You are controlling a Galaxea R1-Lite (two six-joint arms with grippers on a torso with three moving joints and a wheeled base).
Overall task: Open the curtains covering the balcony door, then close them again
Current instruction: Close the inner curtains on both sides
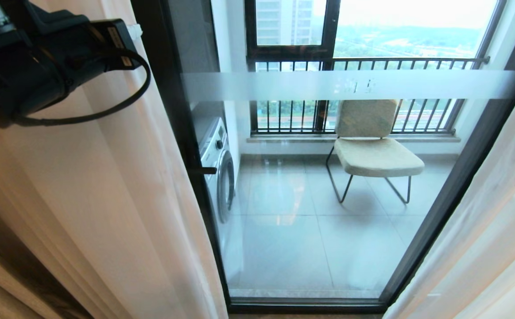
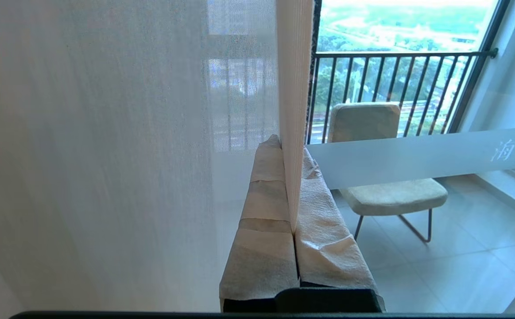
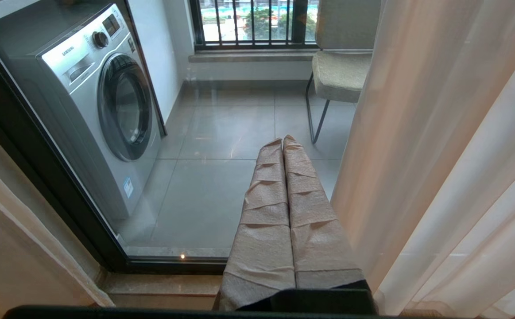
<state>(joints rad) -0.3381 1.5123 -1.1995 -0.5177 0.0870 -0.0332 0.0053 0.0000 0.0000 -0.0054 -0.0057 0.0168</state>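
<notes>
Curtains (image 1: 106, 199): two sheers parted; left tool (image 2: 290, 146) pinches one.

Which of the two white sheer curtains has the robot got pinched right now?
The left sheer curtain: the left pincer is shut on its edge. The right sheer curtain hangs free, beside the shut, empty right pincer.

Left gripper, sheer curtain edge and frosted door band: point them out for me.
left gripper (image 2: 293, 153), left wrist view, between its fingertips.
sheer curtain (image 2: 293, 110), left wrist view, pinched leading edge.
frosted band (image 1: 284, 85), head view, mid-stripe on door glass.
</notes>
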